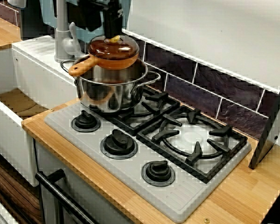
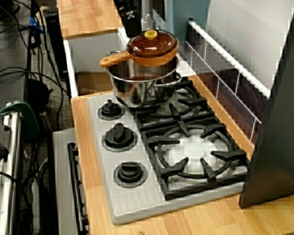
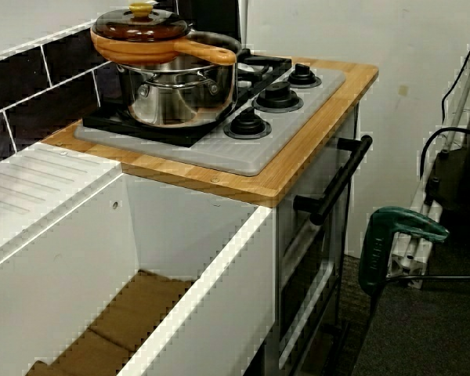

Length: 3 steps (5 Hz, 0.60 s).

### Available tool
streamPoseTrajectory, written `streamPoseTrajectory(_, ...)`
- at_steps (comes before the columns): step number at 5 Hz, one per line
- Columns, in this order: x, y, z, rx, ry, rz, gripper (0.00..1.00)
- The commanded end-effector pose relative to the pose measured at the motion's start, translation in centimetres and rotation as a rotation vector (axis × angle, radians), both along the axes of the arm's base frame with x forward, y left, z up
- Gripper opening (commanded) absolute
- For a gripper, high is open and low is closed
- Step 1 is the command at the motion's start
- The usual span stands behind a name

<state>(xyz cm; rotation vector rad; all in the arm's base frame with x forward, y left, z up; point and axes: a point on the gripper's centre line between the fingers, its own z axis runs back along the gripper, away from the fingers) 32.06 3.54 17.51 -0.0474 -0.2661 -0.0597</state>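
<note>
End effector point(image 1: 114, 31) tips indistinct over brown lid point(image 1: 113, 50).

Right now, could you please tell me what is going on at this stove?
The robot's end effector is right above the yellow knob of the brown lid on an orange saucepan. That saucepan sits in the mouth of a steel pot, which stands on the stove at the burner nearest the sink. The saucepan's handle points toward the dial side. Whether the end effector is gripping the knob, I cannot tell.
</note>
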Motion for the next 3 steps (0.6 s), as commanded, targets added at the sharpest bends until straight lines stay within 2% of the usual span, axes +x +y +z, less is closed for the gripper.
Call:
streamPoseTrajectory(1,-2.0,-0.2,0.7,0.030,-0.046,-0.018,1.00)
streamPoseTrajectory(3,-2.9,0.0,-0.6,0.035,-0.023,-0.024,1.00)
